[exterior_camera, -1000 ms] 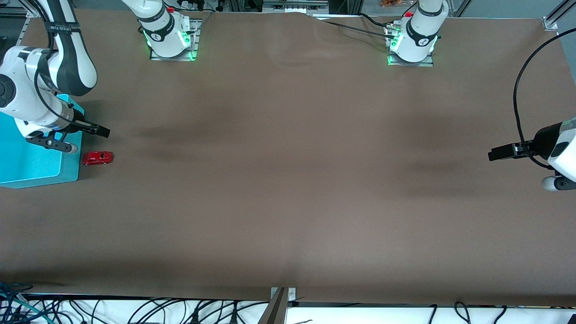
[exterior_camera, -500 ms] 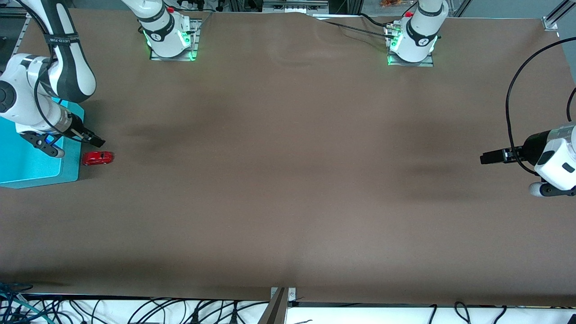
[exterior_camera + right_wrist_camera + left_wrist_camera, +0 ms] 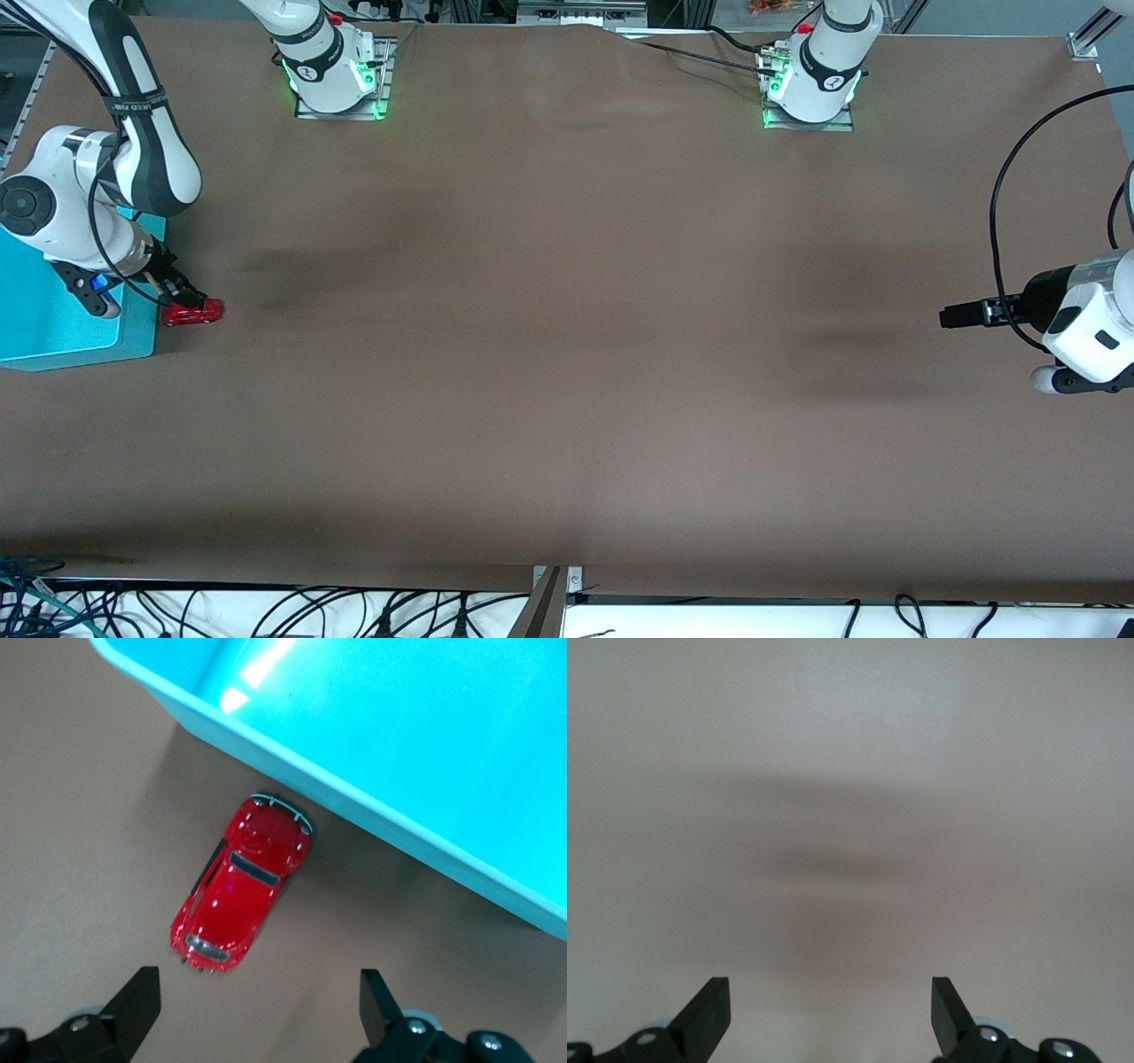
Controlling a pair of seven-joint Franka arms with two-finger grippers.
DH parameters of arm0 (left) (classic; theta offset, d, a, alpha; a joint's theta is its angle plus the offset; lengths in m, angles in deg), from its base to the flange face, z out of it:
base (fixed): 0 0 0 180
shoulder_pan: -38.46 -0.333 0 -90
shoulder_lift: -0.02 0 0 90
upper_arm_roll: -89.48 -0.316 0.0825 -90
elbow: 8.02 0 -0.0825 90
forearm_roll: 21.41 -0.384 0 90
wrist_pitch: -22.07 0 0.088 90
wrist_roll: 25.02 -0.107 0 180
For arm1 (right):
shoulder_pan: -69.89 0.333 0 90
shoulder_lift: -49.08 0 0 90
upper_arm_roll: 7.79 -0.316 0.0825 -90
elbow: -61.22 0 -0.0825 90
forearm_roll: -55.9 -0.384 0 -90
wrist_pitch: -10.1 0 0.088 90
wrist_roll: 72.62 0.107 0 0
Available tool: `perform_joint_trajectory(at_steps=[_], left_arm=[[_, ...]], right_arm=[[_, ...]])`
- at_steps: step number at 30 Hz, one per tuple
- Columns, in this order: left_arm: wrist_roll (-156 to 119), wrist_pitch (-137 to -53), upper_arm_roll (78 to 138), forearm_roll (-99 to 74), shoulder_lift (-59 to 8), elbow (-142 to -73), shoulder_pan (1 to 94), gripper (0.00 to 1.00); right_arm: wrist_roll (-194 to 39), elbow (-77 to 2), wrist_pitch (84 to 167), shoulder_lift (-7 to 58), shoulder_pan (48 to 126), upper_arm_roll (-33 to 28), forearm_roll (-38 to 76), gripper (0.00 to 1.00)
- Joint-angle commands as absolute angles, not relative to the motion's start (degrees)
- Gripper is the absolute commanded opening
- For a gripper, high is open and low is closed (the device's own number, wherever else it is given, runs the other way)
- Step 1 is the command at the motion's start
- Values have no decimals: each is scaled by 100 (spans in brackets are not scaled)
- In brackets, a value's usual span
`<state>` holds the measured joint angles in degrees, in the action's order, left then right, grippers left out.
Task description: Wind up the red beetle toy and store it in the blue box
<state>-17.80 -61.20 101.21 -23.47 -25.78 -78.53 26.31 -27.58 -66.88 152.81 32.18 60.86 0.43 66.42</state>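
A: Red beetle toy (image 3: 192,312) sits on the brown counter (image 3: 567,354) at the left-middle edge of the front frame, right beside the blue box (image 3: 62,323). We see it just off the box's wall at the end of the counter where the right arm works.

B: We agree. In the right wrist frame the red beetle toy (image 3: 242,895) lies a little left of centre on its wheels, one end almost at the blue box (image 3: 399,771), whose wall runs diagonally across the upper right. We cannot tell whether car and wall actually touch.

A: And the right gripper (image 3: 184,297)?

B: We see it low over the toy in the front frame, with its arm reaching across the box. In the wrist frame the right gripper (image 3: 257,1001) has its two dark fingers (image 3: 137,1001) spread wide at the bottom edge. The toy lies above the gap between them, and they grasp nothing.

A: We find the left gripper (image 3: 961,315) at the right-middle of the front frame, over bare counter, well apart from toy and box.

B: Its wrist frame shows the left gripper (image 3: 831,1010) released as well, fingers (image 3: 709,1010) wide apart at the bottom, with only plain counter (image 3: 850,771) and a soft shadow before it.
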Motion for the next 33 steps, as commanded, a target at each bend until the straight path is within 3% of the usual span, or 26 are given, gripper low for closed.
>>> perform_joint_trajectory(at_steps=[1, 17, 33], left_arm=[[-1931, -6108, 10135, -2484, -2556, -7771, 2607, 100], [-2309, -6108, 10126, -2413, -2582, -7798, 2492, 100], [-2247, -6117, 10135, -2413, -2582, -7771, 2536, 100]], right_arm=[[-2543, -6745, 15468, 3159, 6022, 12, 6803, 100], [-812, -6692, 16004, 2728, 6022, -15, 7726, 100], [-671, -6552, 16057, 2640, 5873, -23, 7797, 100]])
